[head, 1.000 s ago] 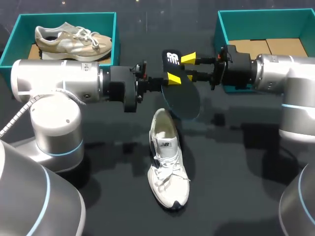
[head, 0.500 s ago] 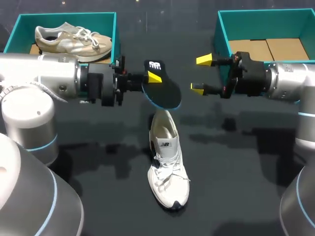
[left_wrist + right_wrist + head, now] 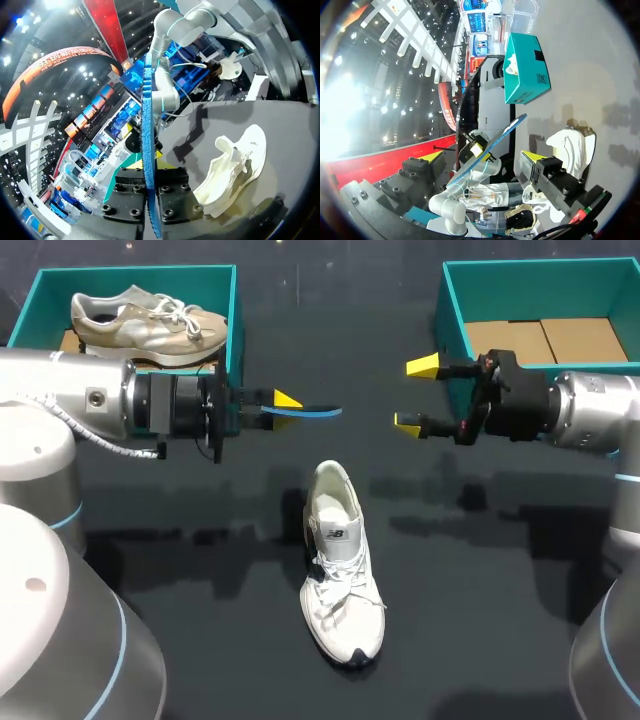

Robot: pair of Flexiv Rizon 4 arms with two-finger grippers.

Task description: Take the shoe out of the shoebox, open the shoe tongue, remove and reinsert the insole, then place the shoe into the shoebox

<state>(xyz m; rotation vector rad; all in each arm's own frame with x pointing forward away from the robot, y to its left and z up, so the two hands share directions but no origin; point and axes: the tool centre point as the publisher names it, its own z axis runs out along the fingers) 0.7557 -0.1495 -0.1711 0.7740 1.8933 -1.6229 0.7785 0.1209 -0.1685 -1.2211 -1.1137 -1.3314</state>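
1 insole (image 3: 312,412) edge-on, in grip of left pincer (image 3: 285,407), beyond the shoe (image 3: 338,560); right pincer (image 3: 414,394) wide, apart

A dark logo mark (image 3: 333,533) sat on the white shoe (image 3: 340,580); beyond the shoe, a shoebox (image 3: 522,75) wall bore a code label (image 3: 541,77). Neither was legible.

The white shoe (image 3: 340,570) is standing mid-table, heel pointing away. The blue insole (image 3: 310,412) is held edge-on (out of the shoe) beyond it. The teal shoebox (image 3: 540,290) is sitting open, far right.
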